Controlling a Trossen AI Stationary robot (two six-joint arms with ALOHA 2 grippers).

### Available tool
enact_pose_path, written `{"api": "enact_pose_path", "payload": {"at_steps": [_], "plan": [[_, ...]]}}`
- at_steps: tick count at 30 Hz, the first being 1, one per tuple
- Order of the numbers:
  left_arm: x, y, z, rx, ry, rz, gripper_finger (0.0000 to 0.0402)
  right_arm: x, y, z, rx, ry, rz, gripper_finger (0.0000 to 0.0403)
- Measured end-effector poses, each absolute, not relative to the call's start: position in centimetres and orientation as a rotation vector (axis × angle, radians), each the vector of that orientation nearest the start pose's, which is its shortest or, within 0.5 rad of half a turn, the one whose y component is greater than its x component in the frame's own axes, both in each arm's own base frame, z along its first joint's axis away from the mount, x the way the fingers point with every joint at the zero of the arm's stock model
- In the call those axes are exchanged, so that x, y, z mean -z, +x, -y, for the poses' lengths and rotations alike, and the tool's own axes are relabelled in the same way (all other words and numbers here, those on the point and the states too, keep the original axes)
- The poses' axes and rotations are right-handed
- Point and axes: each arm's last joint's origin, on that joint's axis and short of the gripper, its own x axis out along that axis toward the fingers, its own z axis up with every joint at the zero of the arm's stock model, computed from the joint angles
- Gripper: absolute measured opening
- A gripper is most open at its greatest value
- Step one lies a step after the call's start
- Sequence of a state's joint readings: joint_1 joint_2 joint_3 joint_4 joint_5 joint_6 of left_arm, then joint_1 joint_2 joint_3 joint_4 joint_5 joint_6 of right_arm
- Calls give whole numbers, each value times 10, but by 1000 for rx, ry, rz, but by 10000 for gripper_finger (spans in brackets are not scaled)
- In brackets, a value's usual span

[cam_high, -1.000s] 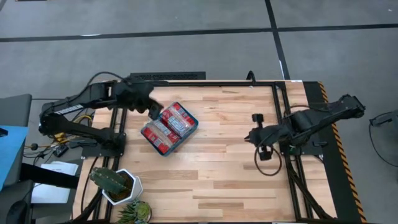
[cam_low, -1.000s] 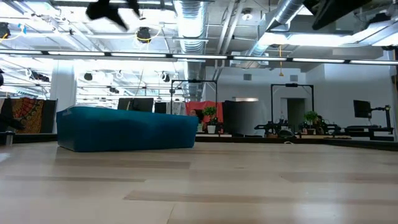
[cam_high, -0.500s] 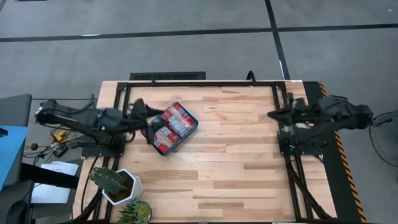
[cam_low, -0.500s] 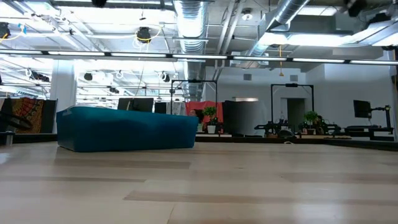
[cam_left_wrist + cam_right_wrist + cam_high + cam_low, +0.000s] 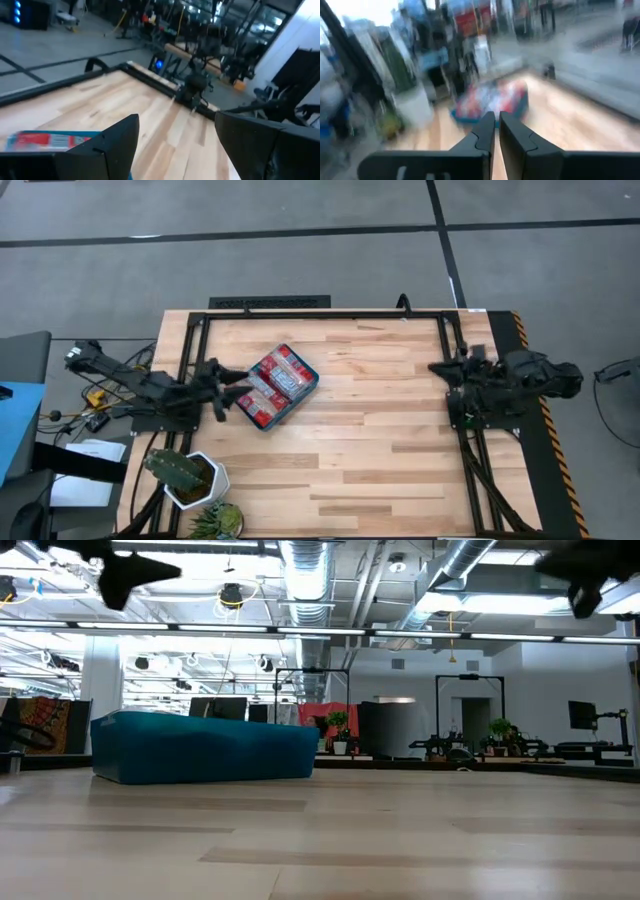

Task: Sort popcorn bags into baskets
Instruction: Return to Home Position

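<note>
**Wooden table (image 5: 350,470), read from its near edge to its far rail.** The near half of the board is open wood except for the potted plants at the left. A white cactus pot (image 5: 195,478) stands in the near-left corner.

At mid-depth, toward the left, the teal tray (image 5: 311,385) sits turned at an angle to the table edges. Red popcorn bags (image 5: 268,388) lie packed flat inside it.

The left gripper (image 5: 230,387) hangs beside the tray's left corner. The low view shows it well above the board. Its fingers (image 5: 117,140) are partly open and hold nothing.

The right gripper (image 5: 437,367) hangs at the right-hand black rail (image 5: 466,440), well apart from the tray. Its fingers (image 5: 482,135) are pressed together on nothing.

A broad strip of open wood lies between the tray and the right arm. A black frame bar (image 5: 320,313) borders the far edge.
</note>
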State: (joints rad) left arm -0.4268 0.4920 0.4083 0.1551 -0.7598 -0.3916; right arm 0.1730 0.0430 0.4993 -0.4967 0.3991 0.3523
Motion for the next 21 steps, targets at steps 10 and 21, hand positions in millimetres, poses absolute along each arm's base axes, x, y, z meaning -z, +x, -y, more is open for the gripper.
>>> {"api": "enact_pose_path", "payload": {"at_steps": [10,21], "plan": [[-233,88,25,-342,-461,114,251,-248,55,1,224,324,-22,51],[-167,91,34,-203,-608,59,251,-180,90,-7,143,383,-33,51]]}}
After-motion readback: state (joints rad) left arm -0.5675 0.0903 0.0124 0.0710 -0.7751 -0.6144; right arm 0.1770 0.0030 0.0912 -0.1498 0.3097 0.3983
